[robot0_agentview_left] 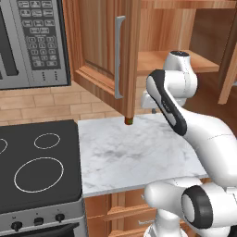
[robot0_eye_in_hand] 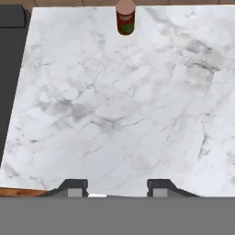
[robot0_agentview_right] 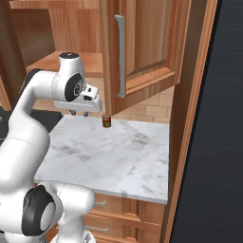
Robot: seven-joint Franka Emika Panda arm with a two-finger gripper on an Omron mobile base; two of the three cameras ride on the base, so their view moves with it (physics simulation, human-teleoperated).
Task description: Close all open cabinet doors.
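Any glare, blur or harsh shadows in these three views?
Left base view: flat, even light, open cabinet door slightly soft. Right base view: dark panel along the right edge, no glare. Hand view: marble counter sharp, small can casts no clear shadow.

We find no legible text, brand, number or sign in any view. The microwave keypad [robot0_agentview_left: 40,40] carries rows of small light marks on its dark buttons, which we cannot resolve into characters. The small can [robot0_eye_in_hand: 125,17] on the marble counter [robot0_eye_in_hand: 114,105] shows a red and green label band, and we cannot tell whether any lettering stands on it.
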